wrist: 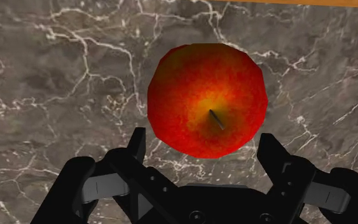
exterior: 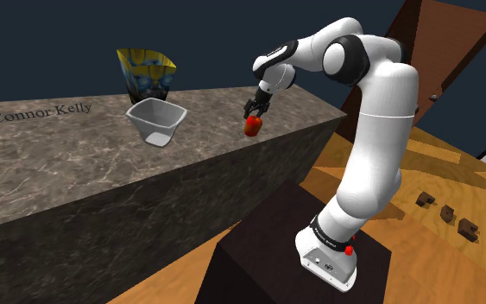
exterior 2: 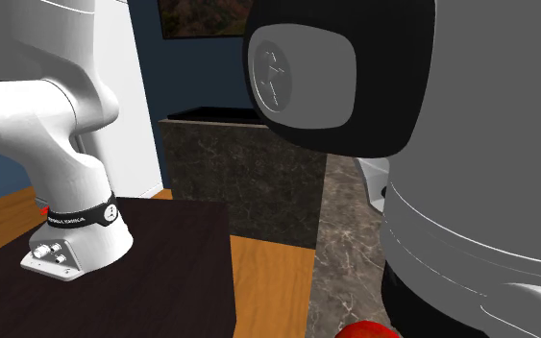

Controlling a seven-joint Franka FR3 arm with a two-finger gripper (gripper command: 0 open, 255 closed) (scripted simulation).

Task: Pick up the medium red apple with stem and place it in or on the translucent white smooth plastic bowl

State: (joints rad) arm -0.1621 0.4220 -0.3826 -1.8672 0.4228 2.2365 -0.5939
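Gripper (wrist: 204, 141) first: I see its two black fingers (wrist: 139, 145) standing on either side of the red apple (wrist: 206, 95), open, so I read it as not yet clamped on the fruit. The apple's short dark stem faces the wrist camera, and the skin runs red with a yellow-orange patch around the stem. Beneath it lies the brown marble counter (exterior: 77, 164), veined in white.

From the shoulder view, the apple sits just below the fingertips on the counter, near the end toward that view's right.

The white bowl (exterior: 156, 121) sits upright on the same counter, well apart from the apple toward the shoulder view's left. Its walls are squarish with rounded corners, and its inside is bare. Just behind the bowl stands a yellow and blue bag (exterior: 147, 76), flaring toward its top; what it holds I cannot see. The name "Connor Kelly" is lettered on the counter further left. The arm's base sits on the dark stand (exterior: 258, 246), which stands on a wooden floor (exterior: 431, 164).
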